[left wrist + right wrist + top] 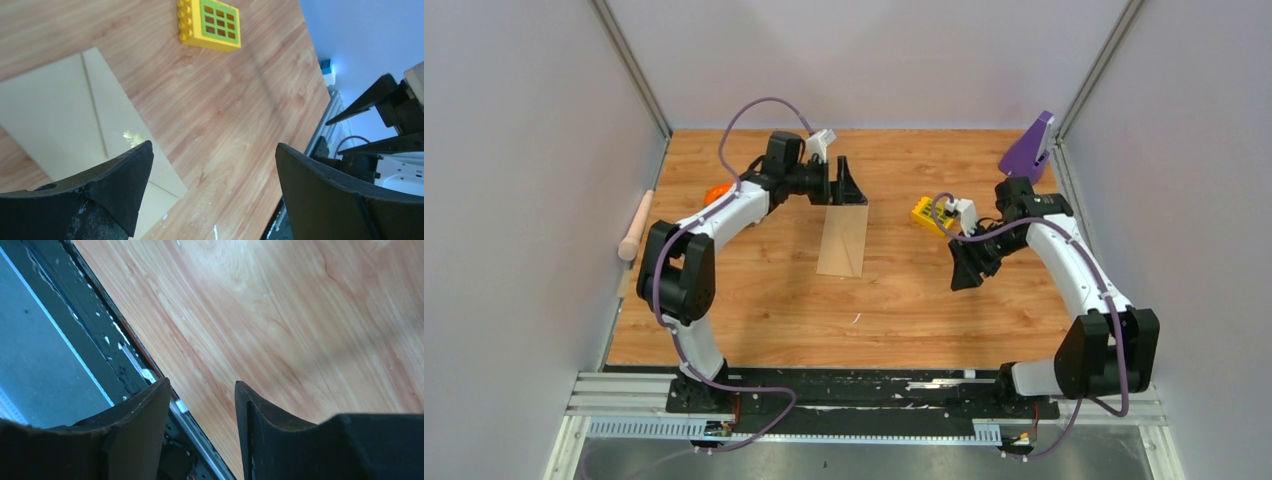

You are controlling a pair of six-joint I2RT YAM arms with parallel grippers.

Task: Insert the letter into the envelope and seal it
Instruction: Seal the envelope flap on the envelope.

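Left gripper (849,188): spread, empty, 12 o'clock of flat tan kraft-paper envelope (842,238).
Right gripper (969,272): parted, empty.
Risk: unpressed seal may lift.

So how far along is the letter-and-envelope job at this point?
Done, apparently: no white sheet shows anywhere, and the flat tan-brown paper envelope lies closed on the wooden table, so the letter is presumably inside. In hand: nothing; left gripper and right gripper are both open and empty. Left: perhaps nothing, though the seal itself cannot be checked.
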